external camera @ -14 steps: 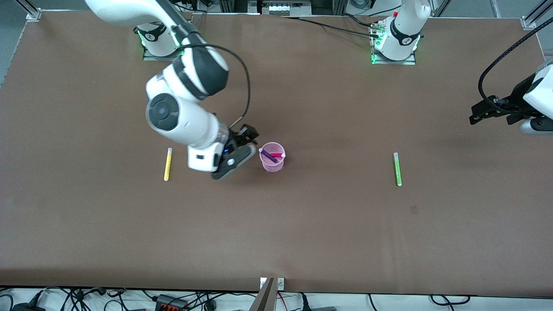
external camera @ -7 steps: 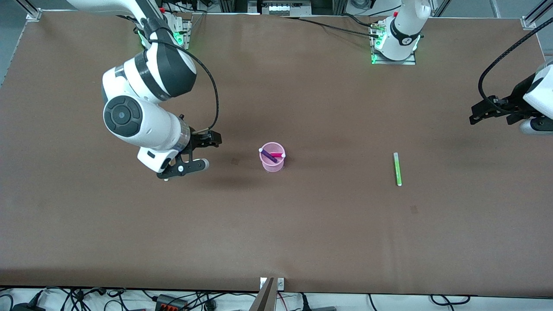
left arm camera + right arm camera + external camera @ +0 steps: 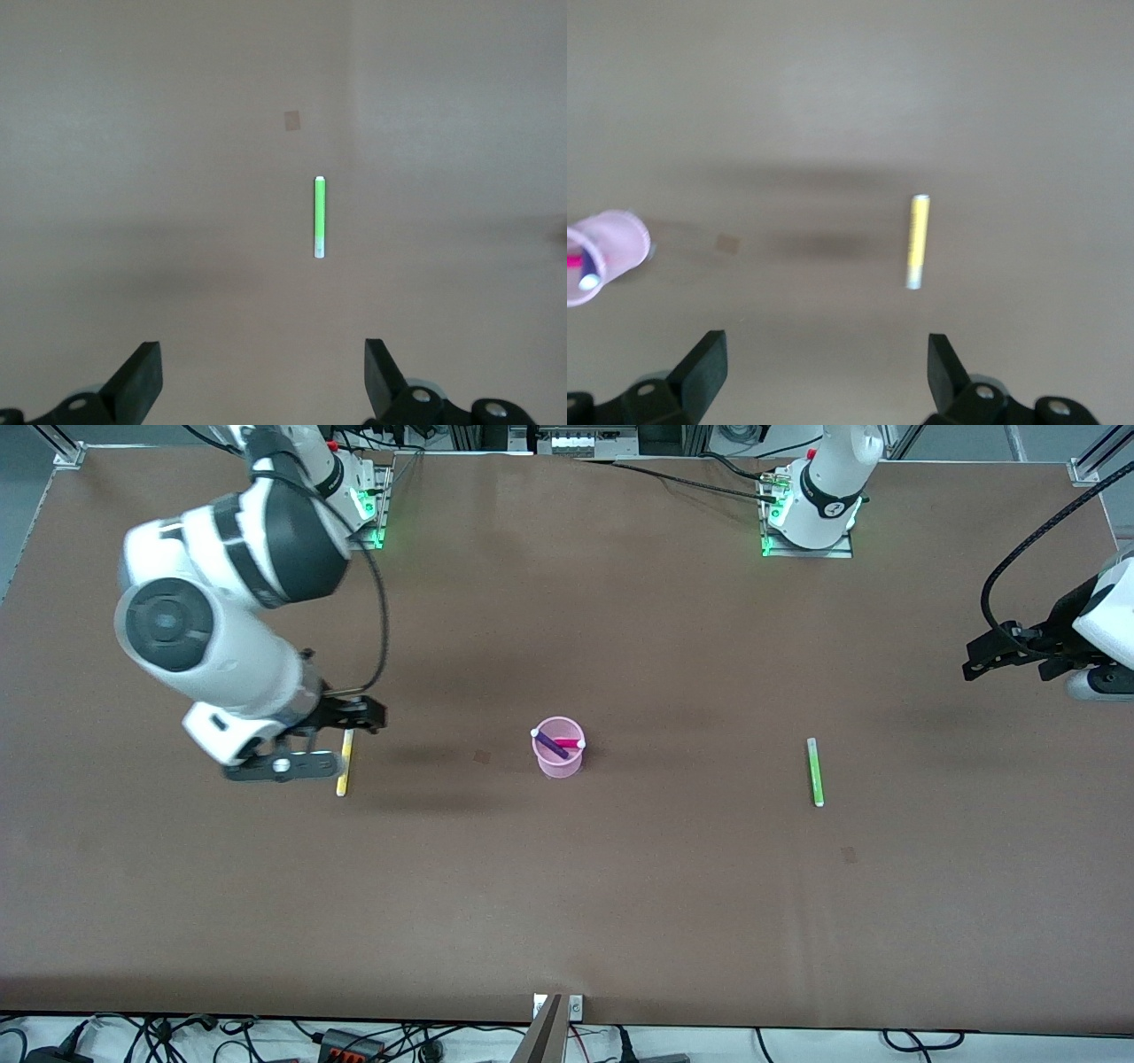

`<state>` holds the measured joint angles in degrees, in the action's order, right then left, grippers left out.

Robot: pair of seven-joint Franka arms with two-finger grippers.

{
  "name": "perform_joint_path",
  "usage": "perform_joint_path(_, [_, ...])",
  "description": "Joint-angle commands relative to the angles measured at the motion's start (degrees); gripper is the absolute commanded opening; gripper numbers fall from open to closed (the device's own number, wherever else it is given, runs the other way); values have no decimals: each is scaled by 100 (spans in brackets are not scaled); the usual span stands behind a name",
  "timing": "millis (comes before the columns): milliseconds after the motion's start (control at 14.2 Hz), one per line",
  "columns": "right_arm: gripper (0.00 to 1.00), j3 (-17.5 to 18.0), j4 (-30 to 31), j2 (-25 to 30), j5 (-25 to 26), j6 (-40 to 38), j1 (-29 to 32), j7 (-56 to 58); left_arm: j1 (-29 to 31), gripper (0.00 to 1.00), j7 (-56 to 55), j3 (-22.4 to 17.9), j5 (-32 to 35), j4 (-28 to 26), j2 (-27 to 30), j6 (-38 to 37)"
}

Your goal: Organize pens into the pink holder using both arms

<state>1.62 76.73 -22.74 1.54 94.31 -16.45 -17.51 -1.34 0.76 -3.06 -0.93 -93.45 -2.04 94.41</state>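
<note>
Brown table [image 3: 620,886]: yellow pen [image 3: 344,772] half hidden under open right pincer [image 3: 306,740]; left pincer [image 3: 1005,657] open, edge-cropped.

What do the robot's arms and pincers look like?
Both arms are fat, rounded and glossy white, with black bands at the joints. The right arm has a round grey cap on its side and a thin black cable looping down. The right pincer and left pincer are black, with two flat fingers each.

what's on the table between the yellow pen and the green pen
The pink holder, with the magenta pen and purple pen in it, stands between the yellow pen and green pen, as the front view shows.
</note>
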Motion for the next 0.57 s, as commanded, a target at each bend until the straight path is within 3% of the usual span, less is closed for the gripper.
perform_joint_path(0, [100, -249, 17, 313, 74, -141, 63, -68, 29, 100, -14, -2, -118, -95, 124, -28])
perform_joint_path(495, [100, -952, 17, 770, -57, -405, 159, 123, 29, 100, -14, -2, -118, -95, 124, -37])
